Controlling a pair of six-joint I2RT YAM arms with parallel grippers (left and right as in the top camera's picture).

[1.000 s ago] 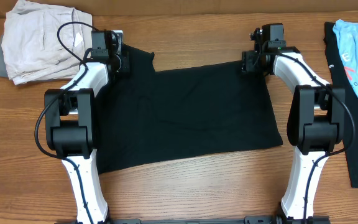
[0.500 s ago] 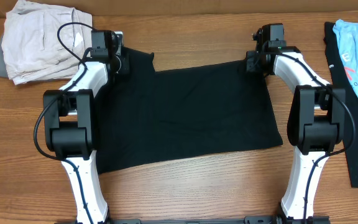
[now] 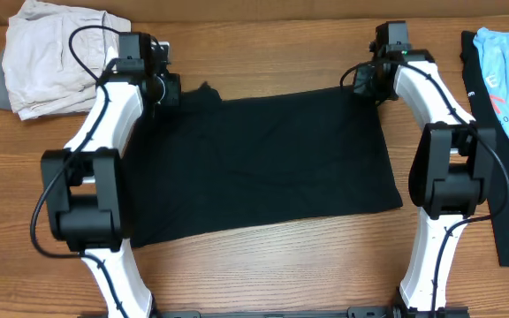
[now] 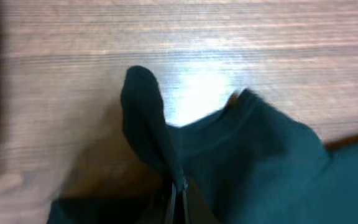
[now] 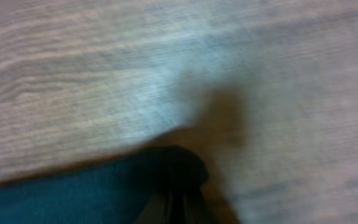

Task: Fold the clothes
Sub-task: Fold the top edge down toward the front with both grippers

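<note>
- Wooden table (image 3: 263,283) fills the overhead view. Its near edge, on this side of the black T-shirt (image 3: 263,163), carries both arm bases (image 3: 95,208).
- The black T-shirt lies spread nearly flat at mid-table between the two arms. Its near hem slants, and no layer is visibly doubled over.
- At the T-shirt's far left corner, the left gripper (image 4: 178,186) has its jaws pressed together on a raised ridge of black cloth, lifted a little off the wood.
- At the T-shirt's far right corner, the right gripper (image 5: 179,196) is likewise closed. The blurred wrist view shows a dark peak of cloth pinched at its tips.
- Beyond the T-shirt's far left corner lies a beige folded garment (image 3: 51,53). Well off its right side, a light-blue shirt with red print (image 3: 506,79) rests on a dark garment (image 3: 477,79).
- Progress looks early: both far corners are taken, but no fold is laid yet. Bringing the far edge over toward the near hem, and any further folds, remain to be done.
</note>
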